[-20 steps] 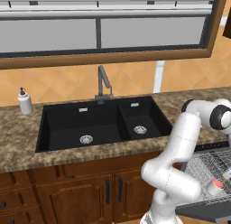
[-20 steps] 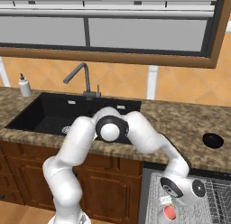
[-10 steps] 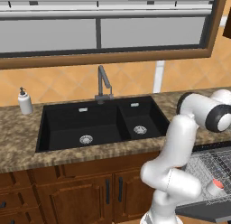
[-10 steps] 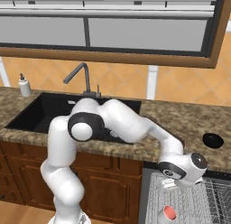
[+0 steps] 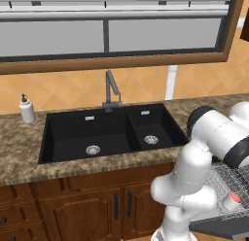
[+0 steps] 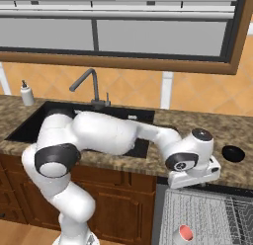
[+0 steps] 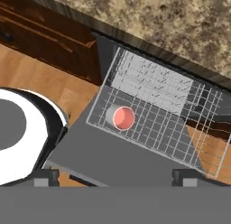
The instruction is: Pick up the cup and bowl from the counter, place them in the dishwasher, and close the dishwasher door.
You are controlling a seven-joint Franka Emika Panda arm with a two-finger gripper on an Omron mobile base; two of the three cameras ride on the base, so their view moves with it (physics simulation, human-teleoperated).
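Observation:
The cup stands upright in the dishwasher's pulled-out wire rack, its red-pink inside facing up; it also shows as the cup and the cup. The bowl, small and black, sits on the counter at the far right. My gripper hovers at counter-edge height above the rack, left of the bowl. In the hand view the gripper is open, with its fingertips wide apart and nothing between them. The dishwasher door lies open and flat under the rack.
A black double sink with a faucet fills the middle of the counter. A white soap dispenser stands at its far left. Brown wooden cabinets run below, left of the dishwasher. A window spans the wall behind.
The hand has risen from low over the rack beside the cup up to counter-edge height. The cup stays in the rack, and the jaws have stayed wide.

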